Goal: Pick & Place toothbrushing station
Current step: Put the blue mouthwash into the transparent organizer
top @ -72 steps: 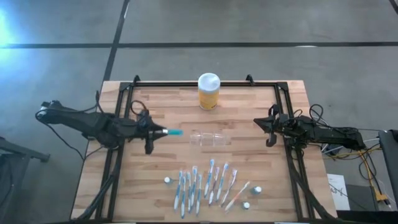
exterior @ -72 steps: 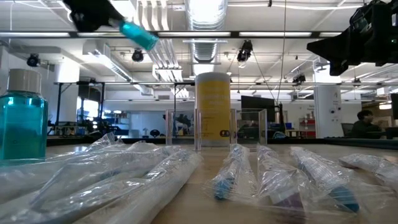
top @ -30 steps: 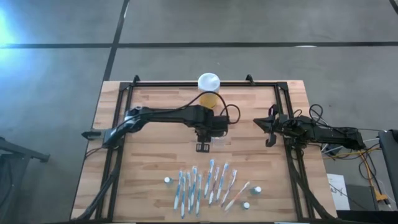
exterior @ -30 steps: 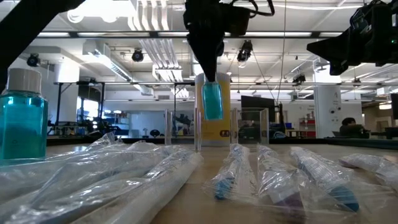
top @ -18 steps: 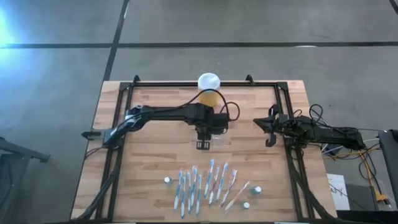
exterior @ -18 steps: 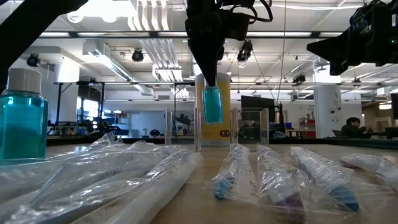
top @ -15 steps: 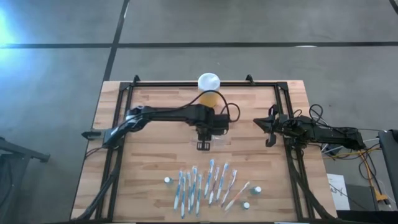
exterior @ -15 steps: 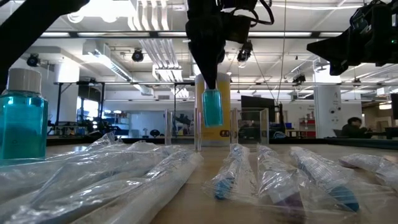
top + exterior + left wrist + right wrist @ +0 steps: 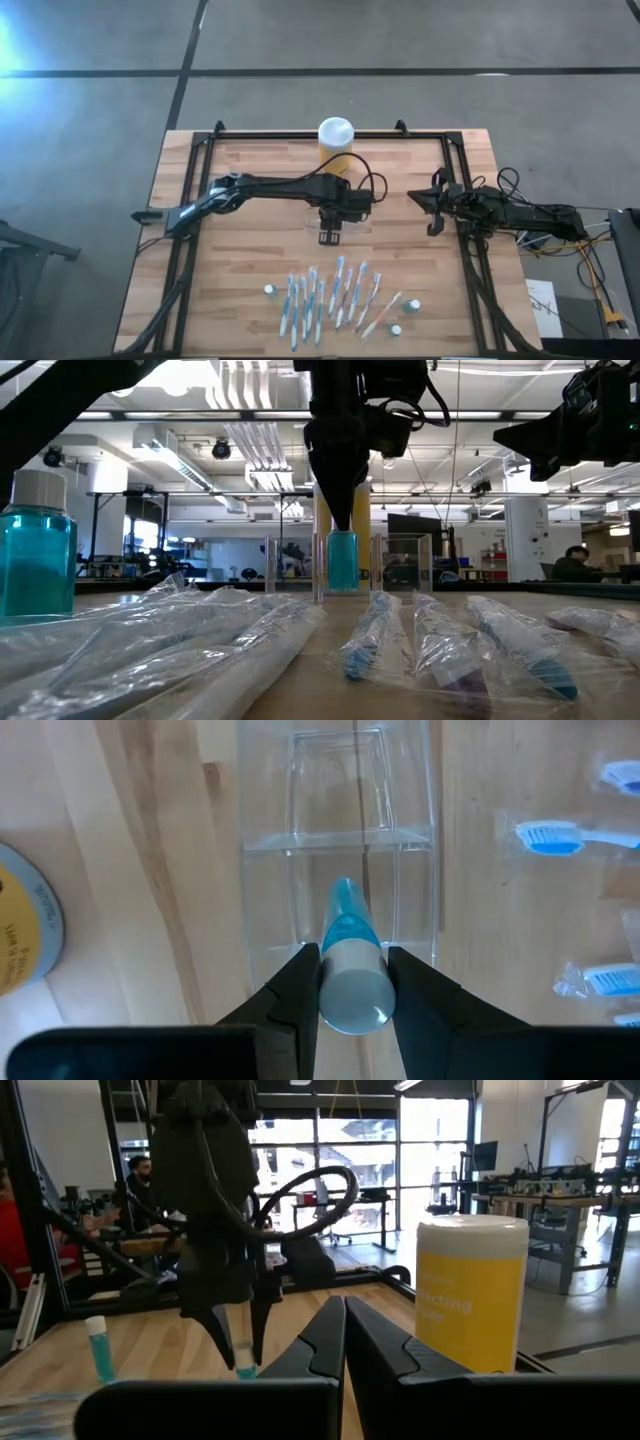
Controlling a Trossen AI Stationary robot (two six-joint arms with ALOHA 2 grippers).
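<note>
Mid-table (image 9: 250,260), the left gripper (image 9: 330,237) holds a small bottle (image 9: 342,561) in the toothbrushing station (image 9: 340,850), apparently its middle compartment; jar (image 9: 335,142) behind, wrapped toothbrushes (image 9: 335,295) in front.

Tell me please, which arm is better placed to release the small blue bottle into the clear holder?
The left. Its end effector already grips the blue bottle inside the toothbrushing station. The right end effector waits shut near the table's right edge.

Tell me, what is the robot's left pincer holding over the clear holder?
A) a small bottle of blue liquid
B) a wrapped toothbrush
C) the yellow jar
A: the left pincer grips a small blue bottle by its cap, lowering it into the clear holder.
</note>
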